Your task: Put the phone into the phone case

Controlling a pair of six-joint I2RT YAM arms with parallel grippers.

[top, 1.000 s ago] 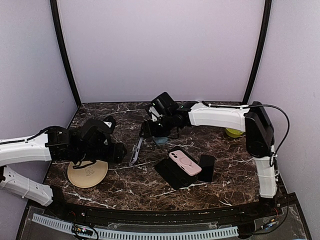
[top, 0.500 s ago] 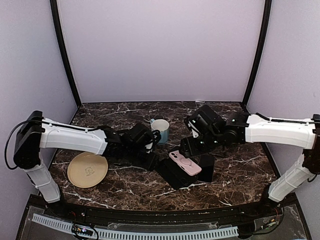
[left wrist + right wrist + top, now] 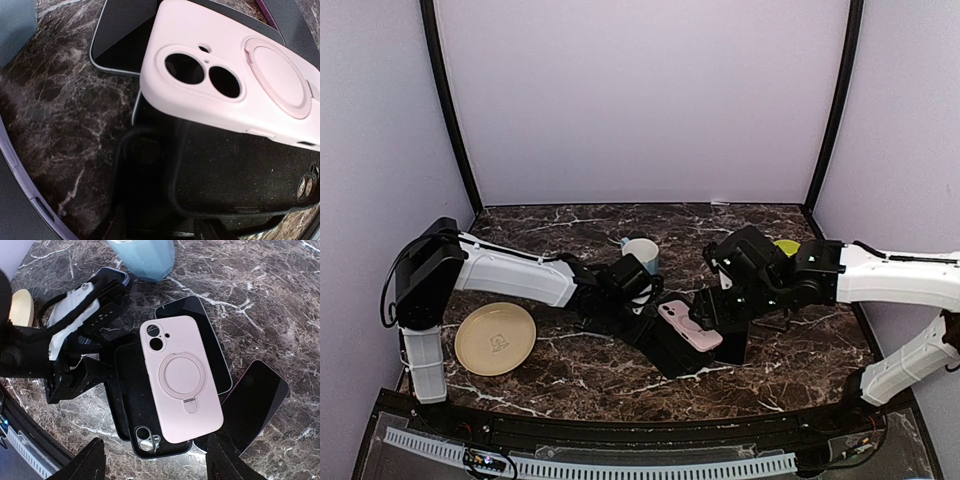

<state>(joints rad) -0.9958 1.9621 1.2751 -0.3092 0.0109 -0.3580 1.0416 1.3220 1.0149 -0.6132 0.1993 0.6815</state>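
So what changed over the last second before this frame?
The left arm swung from over the plate toward the middle; the left tool is now at the edge of the black case. The right arm came forward from beyond the pink case; the right tool hangs open to its right. Both cases and the plate stayed put.

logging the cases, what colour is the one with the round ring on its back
Pale pink; the ring-backed phone case shows best in the right wrist view.
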